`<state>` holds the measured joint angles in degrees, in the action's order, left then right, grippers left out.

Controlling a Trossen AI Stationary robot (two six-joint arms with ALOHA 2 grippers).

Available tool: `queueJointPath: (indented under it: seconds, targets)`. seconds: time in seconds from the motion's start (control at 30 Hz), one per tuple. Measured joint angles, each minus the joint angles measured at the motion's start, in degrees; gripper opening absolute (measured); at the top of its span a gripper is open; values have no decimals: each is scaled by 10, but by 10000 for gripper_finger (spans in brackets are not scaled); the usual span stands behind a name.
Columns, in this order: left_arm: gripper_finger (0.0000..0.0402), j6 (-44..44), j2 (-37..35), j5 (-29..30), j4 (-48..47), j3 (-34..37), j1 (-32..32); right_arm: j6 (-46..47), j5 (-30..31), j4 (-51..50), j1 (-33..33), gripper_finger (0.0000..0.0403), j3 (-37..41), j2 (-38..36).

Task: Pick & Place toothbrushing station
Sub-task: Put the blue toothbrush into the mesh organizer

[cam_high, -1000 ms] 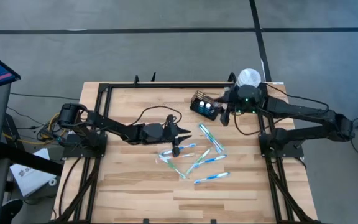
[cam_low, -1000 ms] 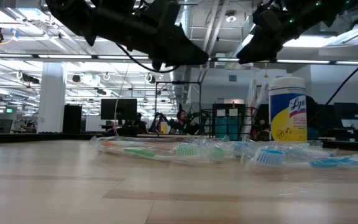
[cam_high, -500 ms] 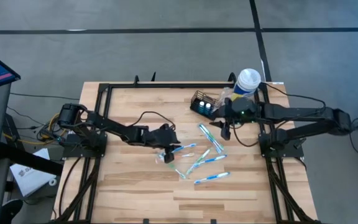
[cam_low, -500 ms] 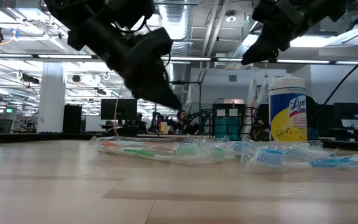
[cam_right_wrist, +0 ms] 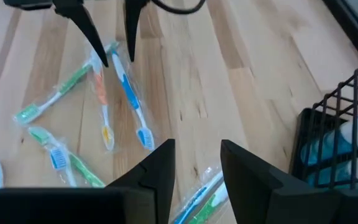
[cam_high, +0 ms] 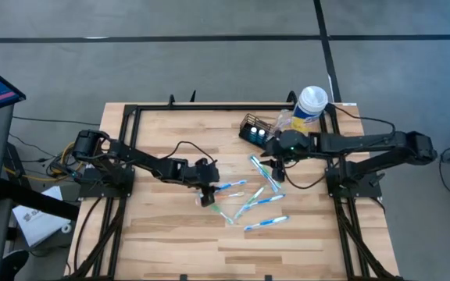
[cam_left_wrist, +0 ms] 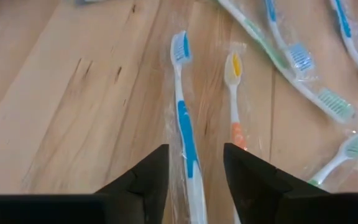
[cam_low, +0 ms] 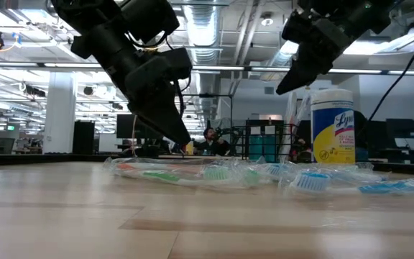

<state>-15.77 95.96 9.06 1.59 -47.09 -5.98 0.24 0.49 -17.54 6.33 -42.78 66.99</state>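
Observation:
The toothbrushing station, a small black wire caddy (cam_high: 256, 132), stands on its base at the far right of the table and also shows in the right wrist view (cam_right_wrist: 339, 134). Several wrapped toothbrushes (cam_high: 248, 199) lie flat mid-table. My left gripper (cam_high: 207, 195) is open and tipped down over their left end. Its fingers stand on either side of a blue-handled toothbrush (cam_left_wrist: 184, 121); I cannot tell whether they touch it. My right gripper (cam_high: 278, 168) hangs open in the air between the caddy and the toothbrushes, with nothing between its fingers (cam_right_wrist: 194, 158).
A white, yellow and blue canister (cam_high: 311, 101) stands right of the caddy at the far edge. A toothbrush with an orange handle (cam_left_wrist: 234, 93) lies beside the blue one. A black frame (cam_high: 209, 107) borders the table. Bare wood lies at the left and near side.
My left gripper has tipped steeply downward and sunk toward the left end of the toothbrushes. My right gripper has swung from beside the canister and caddy toward the table's near-left, lowering toward the toothbrushes. The toothbrushes and the caddy have kept still.

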Motion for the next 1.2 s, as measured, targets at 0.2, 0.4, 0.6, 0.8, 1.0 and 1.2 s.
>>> queueJointPath:
  seconds: [0.2, 0.4, 0.6, 0.8, 1.0, 1.2]
  targets:
    - [181, 0, 0, 2, -20, 0, 2, -1, 0, 4, 0, 121, 0, 9]
    - [182, -12, 9, 4, -35, 0, 2, -2, 0, 5, -9, 123, 0, 8]
    - [175, -12, 35, 10, -34, 1, 2, -2, 0, 20, -27, 121, 0, 8]
    - [161, -12, 52, 10, -34, 0, 2, -7, 0, 31, -33, 122, 0, 8]
    - [135, -12, 67, 16, -30, -2, -1, -7, 0, 31, -33, 121, 0, 8]
    - [55, -11, 48, 15, -45, 1, -1, 0, 0, 31, -33, 118, 0, 8]
